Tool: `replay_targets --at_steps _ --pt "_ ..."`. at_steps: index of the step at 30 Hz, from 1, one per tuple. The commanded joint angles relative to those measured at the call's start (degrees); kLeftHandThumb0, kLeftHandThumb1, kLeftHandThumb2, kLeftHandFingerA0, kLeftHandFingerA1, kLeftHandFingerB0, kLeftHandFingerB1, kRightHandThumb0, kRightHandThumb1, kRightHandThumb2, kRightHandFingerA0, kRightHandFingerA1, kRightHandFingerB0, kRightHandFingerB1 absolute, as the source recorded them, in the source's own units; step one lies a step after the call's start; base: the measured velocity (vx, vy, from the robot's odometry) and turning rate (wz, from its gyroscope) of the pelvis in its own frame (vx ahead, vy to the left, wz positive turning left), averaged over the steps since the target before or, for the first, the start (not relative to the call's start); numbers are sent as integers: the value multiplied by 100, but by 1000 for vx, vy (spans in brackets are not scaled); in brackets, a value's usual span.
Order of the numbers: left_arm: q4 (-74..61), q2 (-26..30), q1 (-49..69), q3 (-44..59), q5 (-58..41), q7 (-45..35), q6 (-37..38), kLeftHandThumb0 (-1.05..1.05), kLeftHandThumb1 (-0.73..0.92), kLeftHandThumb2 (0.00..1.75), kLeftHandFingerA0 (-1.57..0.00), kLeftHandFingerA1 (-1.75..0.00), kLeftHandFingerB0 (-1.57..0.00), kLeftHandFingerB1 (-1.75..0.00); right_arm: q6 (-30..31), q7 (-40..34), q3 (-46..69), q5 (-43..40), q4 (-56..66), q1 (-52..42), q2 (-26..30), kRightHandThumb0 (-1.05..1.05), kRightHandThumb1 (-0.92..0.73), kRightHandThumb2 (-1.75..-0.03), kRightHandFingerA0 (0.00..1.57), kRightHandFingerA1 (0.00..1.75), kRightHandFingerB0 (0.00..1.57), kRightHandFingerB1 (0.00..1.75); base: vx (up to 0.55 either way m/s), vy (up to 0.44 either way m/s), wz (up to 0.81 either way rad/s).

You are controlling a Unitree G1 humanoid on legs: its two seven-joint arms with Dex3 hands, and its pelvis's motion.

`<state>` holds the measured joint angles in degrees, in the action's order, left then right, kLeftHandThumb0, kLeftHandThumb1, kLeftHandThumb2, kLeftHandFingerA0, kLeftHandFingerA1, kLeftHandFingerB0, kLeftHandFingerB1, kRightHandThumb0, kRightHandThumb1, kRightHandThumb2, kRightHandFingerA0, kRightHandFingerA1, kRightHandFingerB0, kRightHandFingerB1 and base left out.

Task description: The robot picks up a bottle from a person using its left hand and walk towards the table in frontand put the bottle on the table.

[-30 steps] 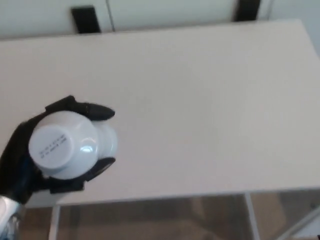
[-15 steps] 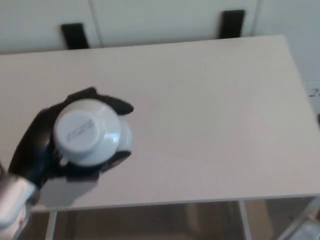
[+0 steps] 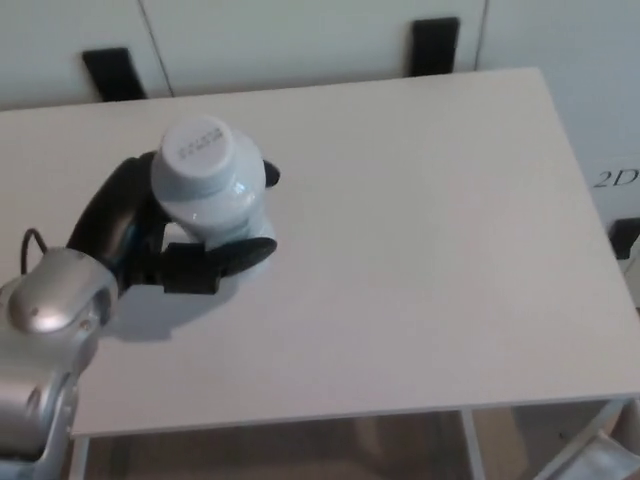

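Observation:
A white bottle (image 3: 210,180) with a wide white cap stands upright over the left part of the pale table (image 3: 420,240), seen from above. My left hand (image 3: 170,240) is shut on the bottle, black fingers wrapped around its lower body, with the silver forearm reaching in from the lower left. I cannot tell whether the bottle's base touches the tabletop. My right hand is out of sight.
The table's front edge runs along the bottom, with a table leg (image 3: 475,450) below it. Two black brackets (image 3: 435,45) show at the wall behind the table. Its right edge lies near the picture's right side.
My left arm has stretched forward and carried the bottle farther in over the table, now smaller and more upright. The camera has shifted too, showing more of the table's right end.

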<state>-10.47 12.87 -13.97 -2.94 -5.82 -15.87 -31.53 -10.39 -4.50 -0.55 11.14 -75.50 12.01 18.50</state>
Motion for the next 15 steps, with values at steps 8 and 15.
replay_targets --at_steps 8,15 --pt "312 -30 477 -230 43 21 -374 -18 83 69 -107 -139 -75 -95 321 498 -373 183 -69 -674 157 -43 -66 -60 65 46 51 39 78 72 6" --pt "292 -6 531 -256 69 40 -390 -17 83 70 -107 -140 -76 -94 372 558 -398 228 -43 -775 177 -45 -67 -61 66 47 50 39 0 0 0"
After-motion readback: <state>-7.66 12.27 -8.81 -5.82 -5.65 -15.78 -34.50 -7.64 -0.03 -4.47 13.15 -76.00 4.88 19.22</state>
